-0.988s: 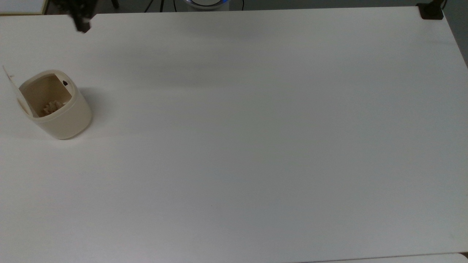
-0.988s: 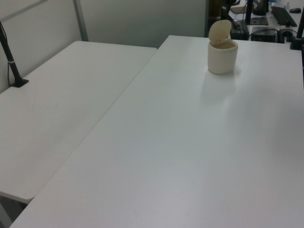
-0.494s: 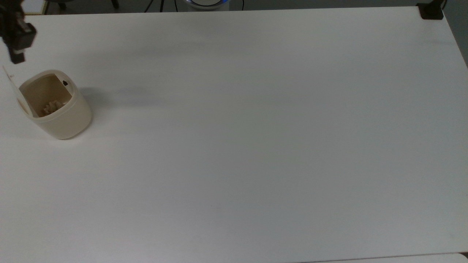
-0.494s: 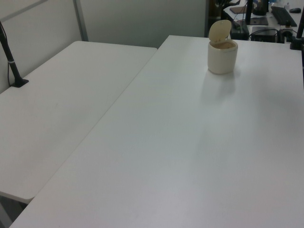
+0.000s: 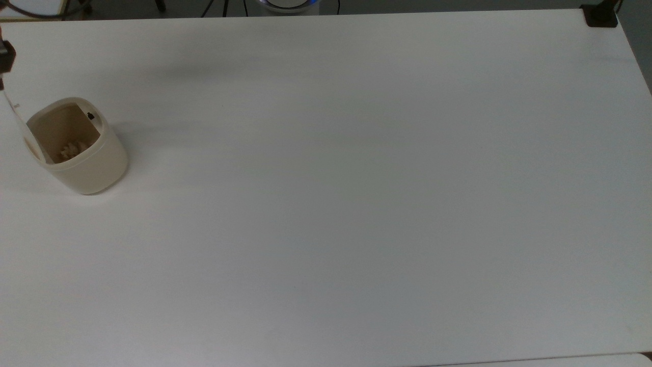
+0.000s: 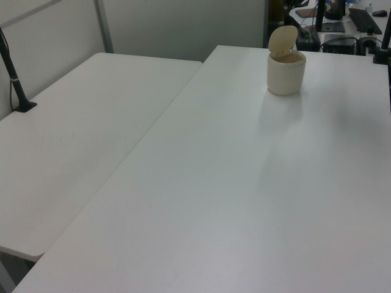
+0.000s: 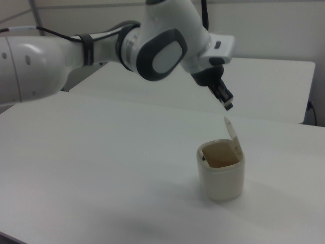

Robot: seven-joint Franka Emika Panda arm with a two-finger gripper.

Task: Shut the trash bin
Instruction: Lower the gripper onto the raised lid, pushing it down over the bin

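Right view: one open-lidded trash bin (image 7: 221,175), one pincer (image 7: 228,104) above.

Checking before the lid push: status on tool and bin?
Tool above the raised lid, no contact. Trash bin upright, open. Nothing between tool and lid.

A robotics lab set up in an office room is shown. A white industrial robot arm (image 7: 101,48) is mounted over a plain white table (image 5: 356,204), with a second white table (image 6: 73,140) pushed against it. Black camera stands (image 6: 15,79) are clamped at the table edges, and desks with a keyboard (image 6: 365,19) and cables are seen beyond the far edge.
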